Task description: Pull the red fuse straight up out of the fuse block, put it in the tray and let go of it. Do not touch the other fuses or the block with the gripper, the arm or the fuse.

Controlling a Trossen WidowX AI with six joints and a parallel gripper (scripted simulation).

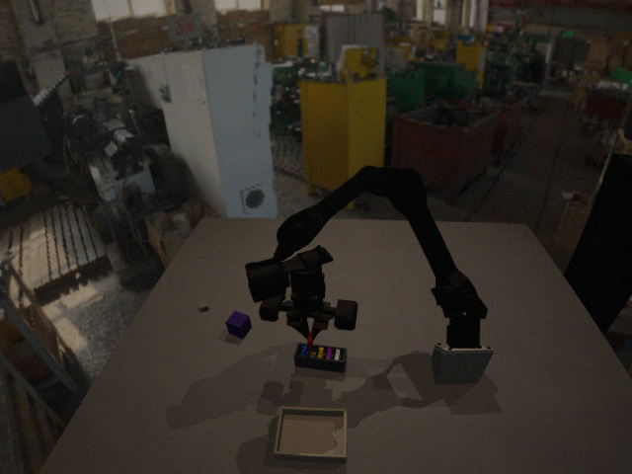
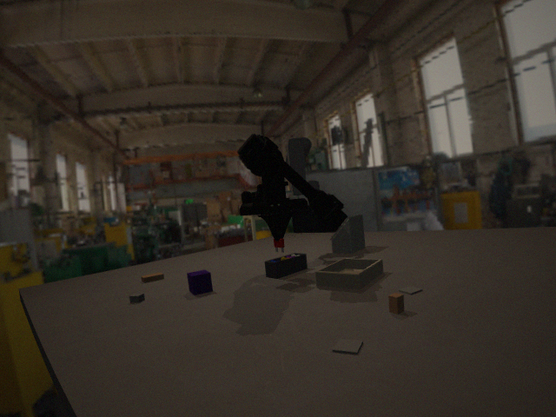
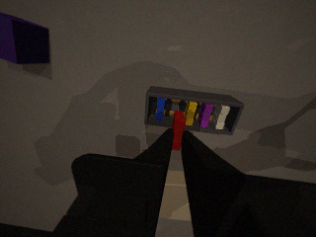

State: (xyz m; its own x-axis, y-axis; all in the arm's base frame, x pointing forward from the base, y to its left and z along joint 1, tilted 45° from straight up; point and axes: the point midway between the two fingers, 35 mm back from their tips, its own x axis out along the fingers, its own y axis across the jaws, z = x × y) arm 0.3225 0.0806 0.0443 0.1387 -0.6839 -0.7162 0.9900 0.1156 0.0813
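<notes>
My gripper (image 1: 310, 335) (image 2: 279, 238) (image 3: 177, 133) is shut on the red fuse (image 1: 310, 342) (image 2: 279, 243) (image 3: 178, 129). The fuse hangs upright above the fuse block (image 1: 320, 361) (image 2: 285, 268) (image 3: 196, 93), and in the exterior view its prongs show in the air clear of the block. In the block stand a blue fuse (image 3: 160, 110), a yellow fuse (image 3: 192, 114), a purple fuse (image 3: 206, 116) and a white fuse (image 3: 223, 118), with an empty slot between blue and yellow. The shallow beige tray (image 1: 310, 458) (image 2: 337, 281) lies in front of the block in the top view.
A purple cube (image 1: 238, 324) (image 2: 200, 281) (image 3: 31, 41) stands left of the block. A grey wedge-like box (image 1: 460, 364) (image 2: 348, 237) is by the arm's base. The exterior view shows an upright orange block (image 2: 395, 303), an orange bar (image 2: 152, 277) and a flat grey tile (image 2: 347, 346).
</notes>
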